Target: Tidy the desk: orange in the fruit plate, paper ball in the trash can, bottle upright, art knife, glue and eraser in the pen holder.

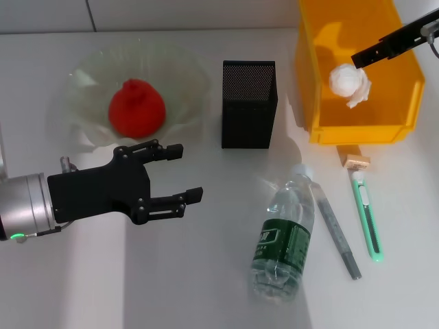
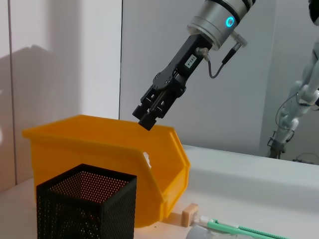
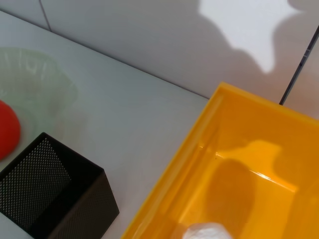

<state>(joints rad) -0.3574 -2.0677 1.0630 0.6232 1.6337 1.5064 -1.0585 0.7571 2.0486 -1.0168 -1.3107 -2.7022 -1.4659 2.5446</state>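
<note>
The orange [image 1: 136, 108] lies in the pale-green fruit plate [image 1: 79, 86]. My left gripper [image 1: 185, 175] is open and empty, hovering just in front of the plate. The paper ball [image 1: 350, 83] is inside the orange-yellow trash can [image 1: 357, 127], and part of it shows in the right wrist view [image 3: 204, 232]. My right gripper [image 1: 360, 58] hangs over the can, just above the ball and apart from it; it also shows in the left wrist view [image 2: 146, 119]. The bottle [image 1: 285, 236] lies on its side. The black pen holder [image 1: 249, 103] stands upright. The eraser [image 1: 355, 162], the green art knife [image 1: 367, 216] and the grey glue stick [image 1: 336, 229] lie in front of the can.
The white desk [image 1: 206, 274] runs back to a white wall. The pen holder [image 2: 84, 199] stands close beside the trash can [image 2: 99, 144]. The bottle, glue stick and knife lie side by side at the front right.
</note>
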